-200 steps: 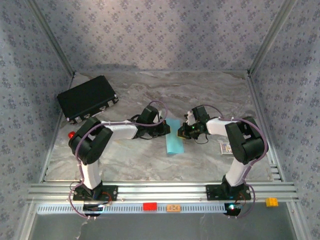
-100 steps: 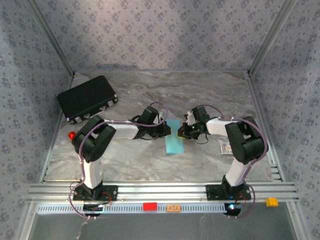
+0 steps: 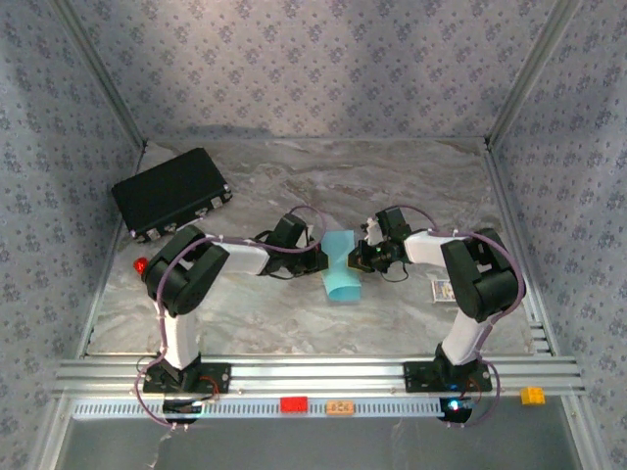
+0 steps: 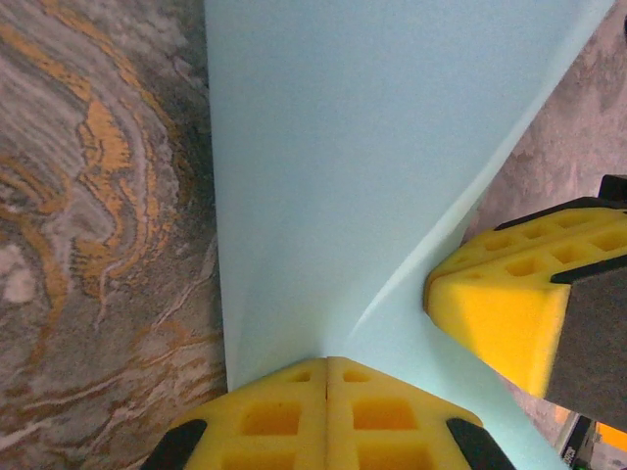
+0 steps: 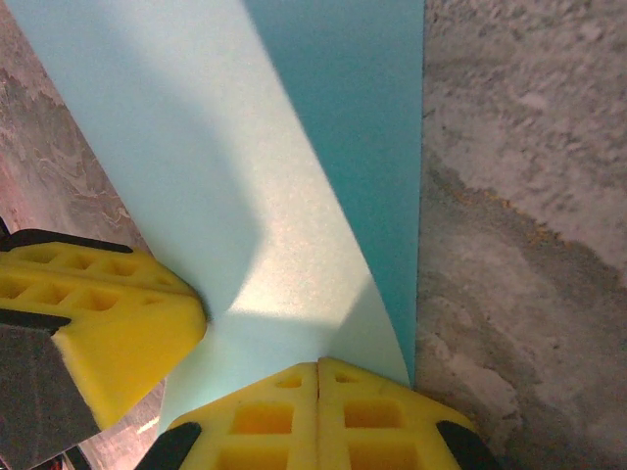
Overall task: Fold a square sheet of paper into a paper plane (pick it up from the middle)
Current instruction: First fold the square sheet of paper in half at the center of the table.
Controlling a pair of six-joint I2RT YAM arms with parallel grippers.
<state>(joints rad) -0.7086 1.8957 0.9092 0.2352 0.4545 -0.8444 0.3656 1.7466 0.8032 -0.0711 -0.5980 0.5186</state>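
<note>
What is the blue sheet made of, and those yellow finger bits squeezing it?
The blue sheet looks like thin matte paper: it bends into soft curves and a crease, with no shine. The yellow fingertips are probably soft foam or rubber, judging by their dull, grainy surface and moulded square pockets.

No writing can be read with certainty. Just below the front rail [image 3: 313, 374], a small orange tag [image 3: 340, 406] carries dark marks, perhaps letters, too small to make out. Beyond the rail's right part, a small card [image 3: 443, 290] shows some print, also illegible.
</note>
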